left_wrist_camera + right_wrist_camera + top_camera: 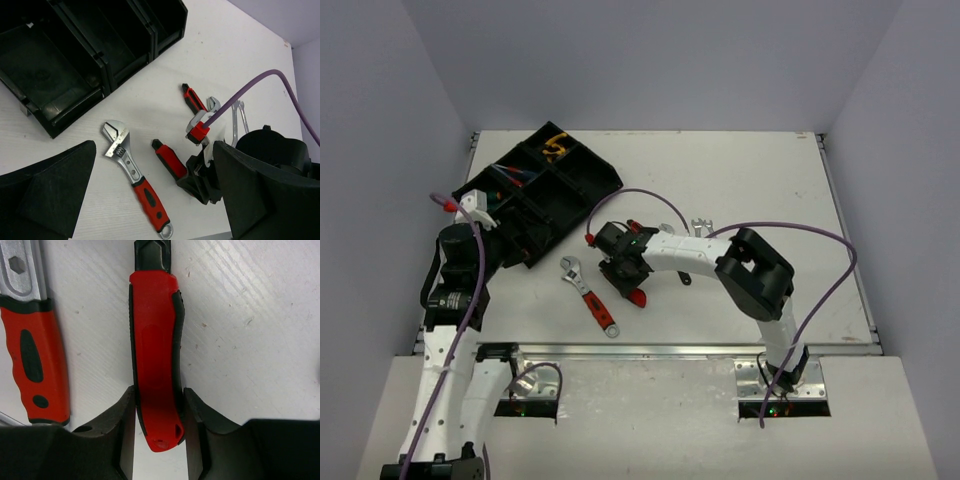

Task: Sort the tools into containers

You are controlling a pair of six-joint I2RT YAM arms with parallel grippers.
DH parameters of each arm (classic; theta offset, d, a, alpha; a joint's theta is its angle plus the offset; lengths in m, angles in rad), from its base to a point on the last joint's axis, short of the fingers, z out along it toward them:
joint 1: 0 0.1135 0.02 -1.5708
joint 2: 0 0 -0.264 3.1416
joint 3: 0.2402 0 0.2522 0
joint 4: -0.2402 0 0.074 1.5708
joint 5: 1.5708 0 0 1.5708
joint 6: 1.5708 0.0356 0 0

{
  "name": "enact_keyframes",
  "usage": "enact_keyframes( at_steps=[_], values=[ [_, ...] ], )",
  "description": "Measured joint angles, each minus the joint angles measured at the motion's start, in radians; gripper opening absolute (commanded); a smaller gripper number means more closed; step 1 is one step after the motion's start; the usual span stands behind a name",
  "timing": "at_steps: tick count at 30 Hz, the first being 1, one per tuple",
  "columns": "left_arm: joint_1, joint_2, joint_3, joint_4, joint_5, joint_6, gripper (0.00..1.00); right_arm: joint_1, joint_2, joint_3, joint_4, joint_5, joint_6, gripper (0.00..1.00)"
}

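Observation:
My right gripper (pixel 159 395) is shut on a red utility knife (pixel 155 340) that lies flat on the table, its fingers pressed against both sides of the rear end. The knife also shows in the top view (pixel 638 296) and in the left wrist view (pixel 170 159). A red-handled adjustable wrench (pixel 588 293) lies just left of it (pixel 30 340). The black divided tray (pixel 610 180) stands at the far left, with yellow pliers (pixel 556 147) in a back compartment. My left gripper (pixel 490 215) is open and empty beside the tray's near edge.
Another red-handled tool (pixel 194 101) and silver spanners (pixel 239 117) lie behind the right gripper (pixel 200 180). A purple cable (pixel 250 87) arcs above them. The near tray compartments (pixel 50 65) show nothing inside. The table's front edge lies close below the wrench.

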Motion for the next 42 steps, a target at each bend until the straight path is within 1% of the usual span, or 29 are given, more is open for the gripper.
enact_keyframes(
  at_steps=[1,5,8,11,13,16,18,21,23,25,26,27,28,29,31,34,35,36,37,39,40,41,42],
  values=[
    [0.0,0.011,0.0,0.001,0.009,0.001,1.0,0.0,-0.005,-0.006,0.002,0.0,-0.001,0.0],
    [0.0,0.036,-0.01,0.012,0.041,0.002,1.0,0.0,-0.023,-0.033,0.014,0.0,-0.004,0.0],
    [0.0,0.042,-0.041,0.05,0.083,-0.019,1.0,0.0,-0.069,-0.077,0.027,0.003,-0.002,0.0],
    [0.0,0.049,-0.103,0.119,0.14,-0.067,1.0,0.0,-0.166,-0.14,0.039,0.008,0.003,0.0],
    [-0.002,0.067,-0.156,0.2,0.2,-0.127,1.0,0.0,-0.247,-0.172,0.051,0.011,0.007,0.0],
    [-0.037,0.096,-0.23,0.347,0.27,-0.227,1.0,0.0,-0.372,-0.21,0.089,0.015,0.015,0.0],
    [-0.097,0.105,-0.277,0.446,0.28,-0.304,1.0,0.0,-0.451,-0.234,0.116,0.014,0.025,0.0],
    [-0.261,0.103,-0.325,0.601,0.253,-0.403,1.0,0.0,-0.556,-0.276,0.166,0.003,0.036,0.0],
    [-0.362,0.109,-0.328,0.68,0.222,-0.443,1.0,0.0,-0.608,-0.304,0.199,-0.013,0.046,0.0],
    [-0.442,0.131,-0.325,0.759,0.185,-0.474,0.96,0.0,-0.653,-0.334,0.231,-0.029,0.057,0.0],
    [-0.467,0.147,-0.323,0.79,0.169,-0.484,0.94,0.0,-0.673,-0.347,0.242,-0.037,0.06,0.0],
    [-0.487,0.165,-0.32,0.82,0.154,-0.495,0.89,0.0,-0.691,-0.355,0.247,-0.047,0.061,0.0],
    [-0.504,0.186,-0.318,0.847,0.138,-0.506,0.82,0.0,-0.706,-0.359,0.252,-0.059,0.062,0.0],
    [-0.52,0.21,-0.316,0.871,0.122,-0.513,0.78,0.0,-0.716,-0.36,0.257,-0.07,0.063,0.0],
    [-0.55,0.249,-0.313,0.896,0.091,-0.524,0.74,0.0,-0.734,-0.36,0.268,-0.087,0.065,0.0],
    [-0.603,0.309,-0.294,0.915,0.05,-0.531,0.5,0.0,-0.756,-0.36,0.28,-0.1,0.066,0.0],
    [-0.62,0.334,-0.28,0.92,0.04,-0.533,0.24,0.0,-0.763,-0.36,0.28,-0.105,0.067,0.0],
    [-0.634,0.356,-0.268,0.926,0.032,-0.53,0.11,0.0,-0.768,-0.36,0.28,-0.107,0.067,0.03],
    [-0.644,0.368,-0.26,0.935,0.027,-0.531,0.0,0.0,-0.771,-0.361,0.278,-0.106,0.067,0.06],
    [-0.662,0.38,-0.244,0.945,0.015,-0.526,0.0,0.0,-0.772,-0.365,0.276,-0.102,0.064,0.65],
    [-0.668,0.382,-0.236,0.944,0.006,-0.519,0.0,0.0,-0.772,-0.368,0.277,-0.098,0.062,0.96],
    [-0.67,0.386,-0.231,0.934,-0.006,-0.511,0.0,0.0,-0.776,-0.368,0.277,-0.094,0.063,0.99],
    [-0.67,0.392,-0.216,0.908,-0.032,-0.495,0.0,0.0,-0.779,-0.368,0.276,-0.086,0.072,0.99]
  ],
)
